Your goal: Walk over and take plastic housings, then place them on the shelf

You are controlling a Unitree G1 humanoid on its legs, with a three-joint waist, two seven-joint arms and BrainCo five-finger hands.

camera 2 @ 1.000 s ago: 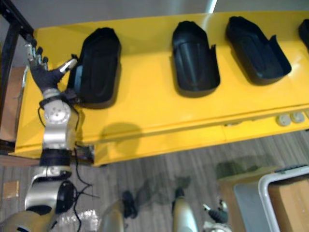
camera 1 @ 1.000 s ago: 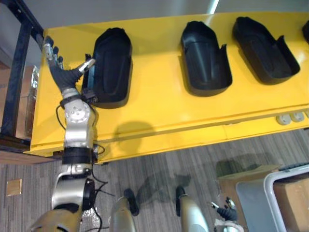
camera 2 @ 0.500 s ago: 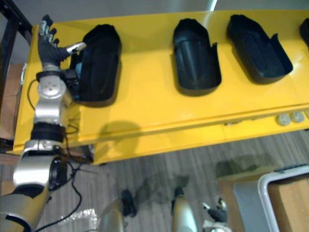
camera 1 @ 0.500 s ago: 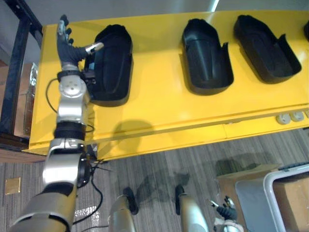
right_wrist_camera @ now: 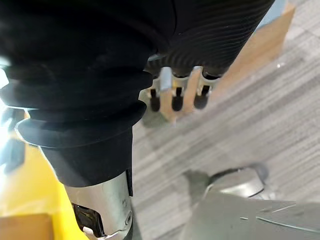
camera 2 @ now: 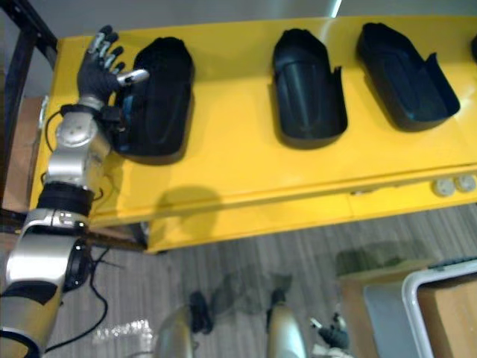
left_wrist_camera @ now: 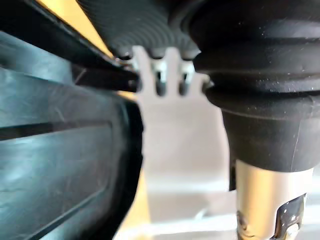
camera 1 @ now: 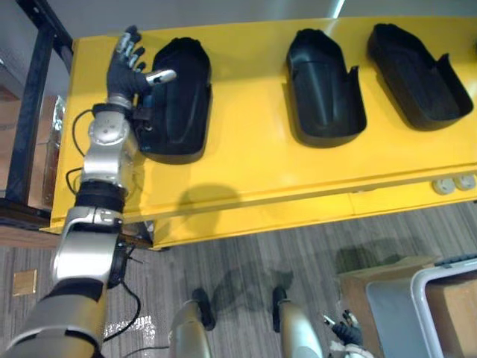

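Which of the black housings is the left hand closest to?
The leftmost housing: the left hand is at its outer edge, thumb over its rim. The middle housing and right housing lie farther along the yellow table, untouched.

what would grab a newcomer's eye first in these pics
The bright yellow table stands out first, with black plastic housings lying in a row along it. The left hand reaches to the leftmost housing, fingers straight, thumb across its left edge. The right hand hangs low above the floor.
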